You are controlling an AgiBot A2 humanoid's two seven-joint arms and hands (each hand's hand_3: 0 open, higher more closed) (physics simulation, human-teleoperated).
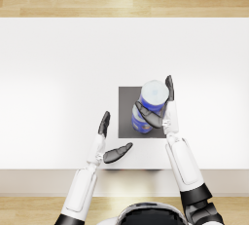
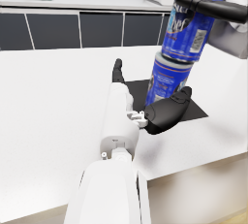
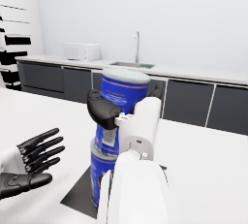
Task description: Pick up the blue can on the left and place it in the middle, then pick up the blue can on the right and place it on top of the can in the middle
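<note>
The left hand (image 1: 108, 141) hangs low over the white table (image 1: 48, 97) just beside the dark square mat (image 1: 125, 103), fingers spread, thumb out, holding nothing. On the mat stands the lower blue can (image 1: 139, 122), upright, with white and yellow label print. Stacked on it sits the upper blue can (image 1: 154, 97), silver-lidded and tilted slightly. The right hand (image 1: 160, 107) grips that upper can, thumb on 1 side, fingers reaching along the far side.

Head view steeply overhead, wrist views low along forearms, sharing stacked cans (image 1: 148, 109)
</note>
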